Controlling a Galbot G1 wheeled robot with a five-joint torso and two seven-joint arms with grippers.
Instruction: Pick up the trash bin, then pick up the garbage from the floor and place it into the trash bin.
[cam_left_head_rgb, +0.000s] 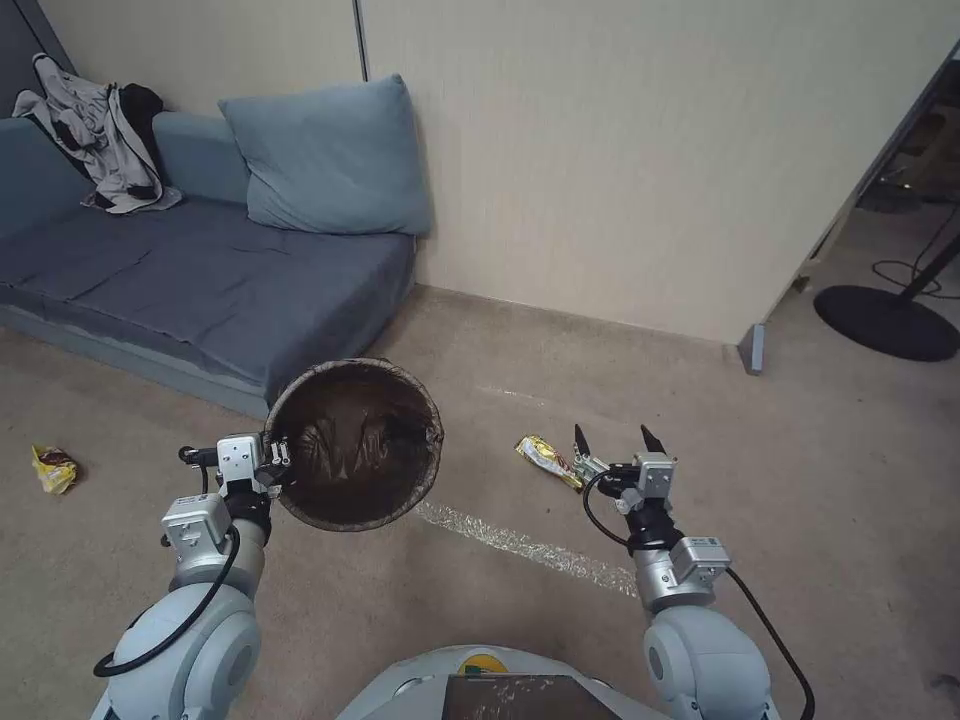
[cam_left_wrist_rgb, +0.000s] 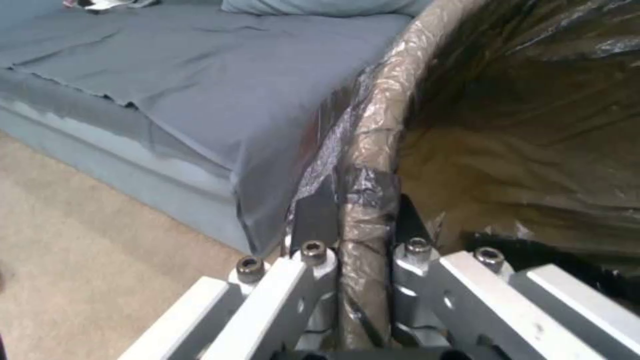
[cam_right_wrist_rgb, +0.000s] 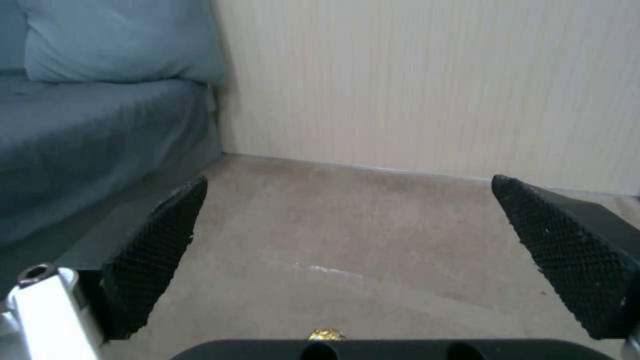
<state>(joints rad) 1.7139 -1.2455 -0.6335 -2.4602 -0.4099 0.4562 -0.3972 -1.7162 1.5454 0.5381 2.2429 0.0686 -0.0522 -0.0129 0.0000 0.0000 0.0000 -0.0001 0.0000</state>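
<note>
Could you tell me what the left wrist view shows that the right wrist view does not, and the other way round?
Left wrist view alone: the left gripper shut on the bagged rim of the trash bin, one finger outside and one inside, with the dark liner beyond.

Right wrist view alone: the right gripper open with nothing between its textured pads, the cream wall, and a glimpse of a yellow wrapper.

Both: the blue sofa and beige carpet.
</note>
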